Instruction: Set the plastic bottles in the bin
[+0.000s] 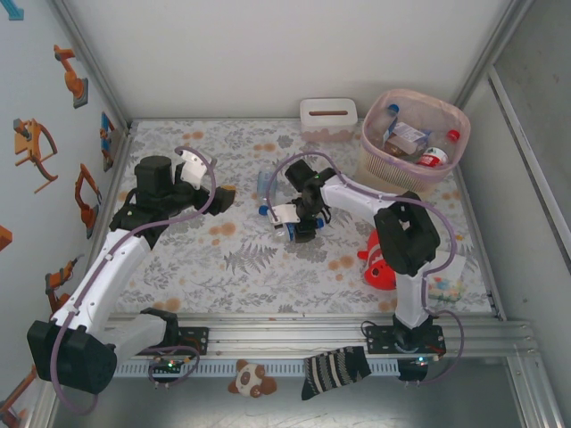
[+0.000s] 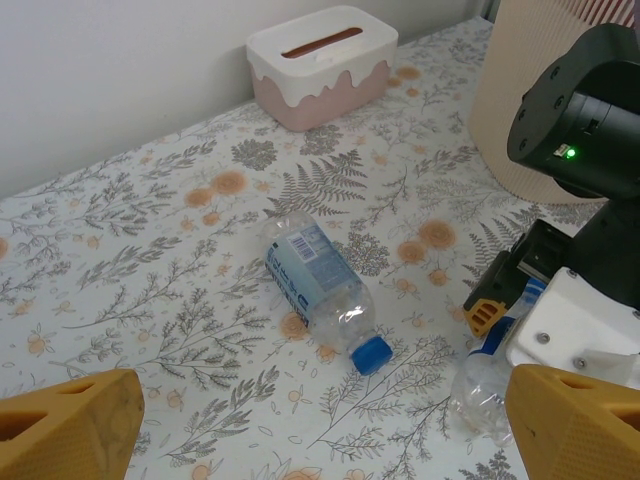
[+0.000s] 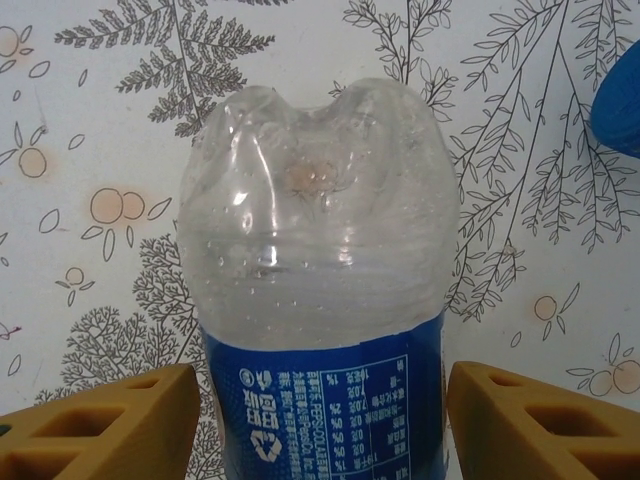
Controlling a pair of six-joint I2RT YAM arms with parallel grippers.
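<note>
A clear plastic bottle with a dark blue label (image 3: 320,300) lies on the floral tabletop between the fingers of my right gripper (image 3: 320,420). The gripper is open, with a narrow gap on each side of the bottle. From above, that gripper (image 1: 302,227) is at mid-table over this bottle (image 1: 287,217). A second clear bottle with a pale blue label (image 2: 318,285) and a blue cap (image 2: 372,355) lies just left of it. My left gripper (image 2: 320,430) is wide open and empty, hovering short of that bottle. The pink-beige bin (image 1: 415,138) at the back right holds several bottles.
A white-and-pink tissue box (image 1: 328,119) stands by the back wall, left of the bin. A red clownfish plush (image 1: 379,263) lies beside the right arm. Near the right table edge is a small clear box (image 1: 446,287). A striped sock (image 1: 335,370) and a panda toy (image 1: 252,379) lie below the rail.
</note>
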